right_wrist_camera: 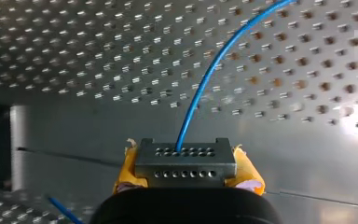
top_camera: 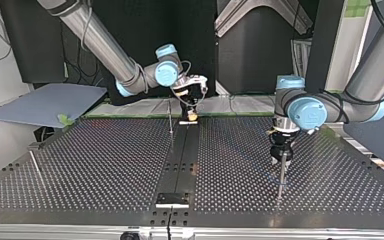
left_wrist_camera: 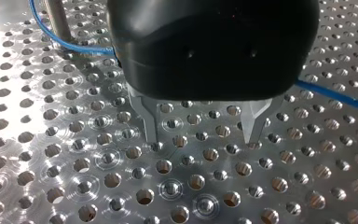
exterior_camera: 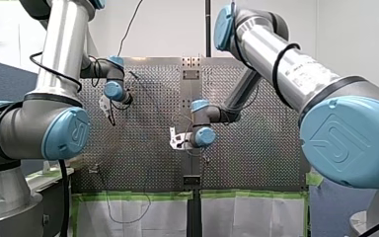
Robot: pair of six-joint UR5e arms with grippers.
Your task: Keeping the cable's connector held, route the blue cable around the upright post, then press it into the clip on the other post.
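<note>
Near the left edge of the perforated table [top_camera: 105,165], in the top view, a thin rod [top_camera: 35,167] leans alone. Farther right, close to the far edge at the middle, a slender post [top_camera: 170,120] stands upright, and just beside it hangs the robot's right gripper [top_camera: 192,116]. The right wrist view shows its yellow pads [right_wrist_camera: 249,175] pinching the grey connector [right_wrist_camera: 185,163] from both sides. The blue cable [right_wrist_camera: 205,79] leaves the connector's middle and arcs away above the holes of the table. On the table's right half, the left gripper [top_camera: 281,156] points straight down, low over the surface, with the right-hand post [top_camera: 281,177] just beside it; whether they touch cannot be told. In the left wrist view its metal fingers [left_wrist_camera: 149,123] are spread apart with only bare table between their tips. There the cable bends close by a post's foot, passes behind the gripper's black body and runs on across the table on the other side.
</note>
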